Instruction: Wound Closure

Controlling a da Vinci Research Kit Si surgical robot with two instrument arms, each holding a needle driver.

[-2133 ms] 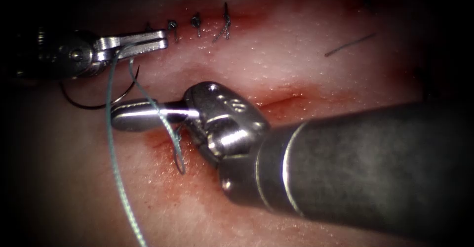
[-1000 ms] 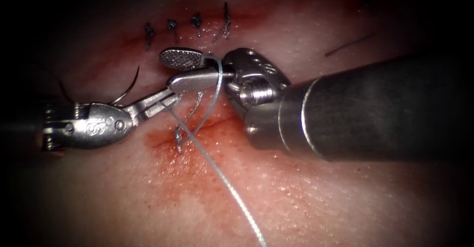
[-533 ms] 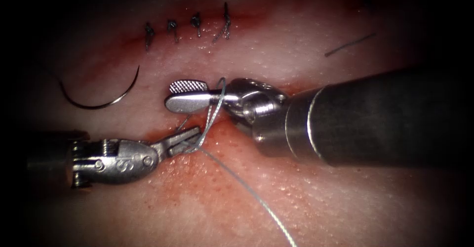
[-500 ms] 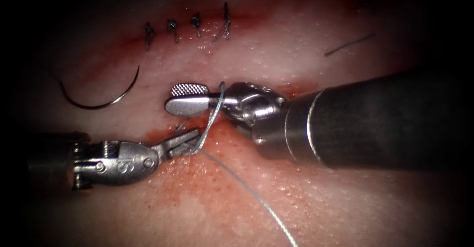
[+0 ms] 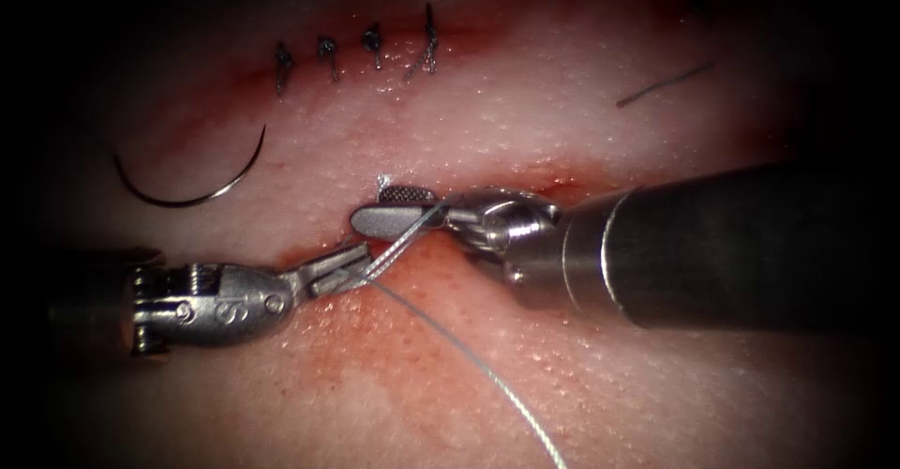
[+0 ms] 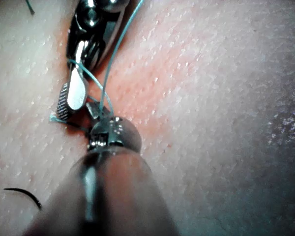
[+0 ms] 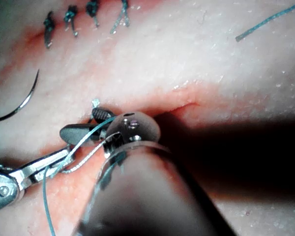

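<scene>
Endoscope view: needle (image 5: 187, 183) lies free left; 4 stitches (image 5: 352, 53) above.

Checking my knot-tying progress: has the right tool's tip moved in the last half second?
Yes. The right tool has shifted rightward and down, farther from the resting needle.

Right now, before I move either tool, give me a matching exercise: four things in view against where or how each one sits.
1. thin curved steel needle
2. left arm's silver tool
3. right arm's silver tool
4. short dark cut thread end

A. pale thread wrapped around it
B. free on the tissue, upper left
C. jaws shut on the pale thread
D. loose on the tissue, upper right

Pairs: 1-B, 2-C, 3-A, 4-D
</scene>
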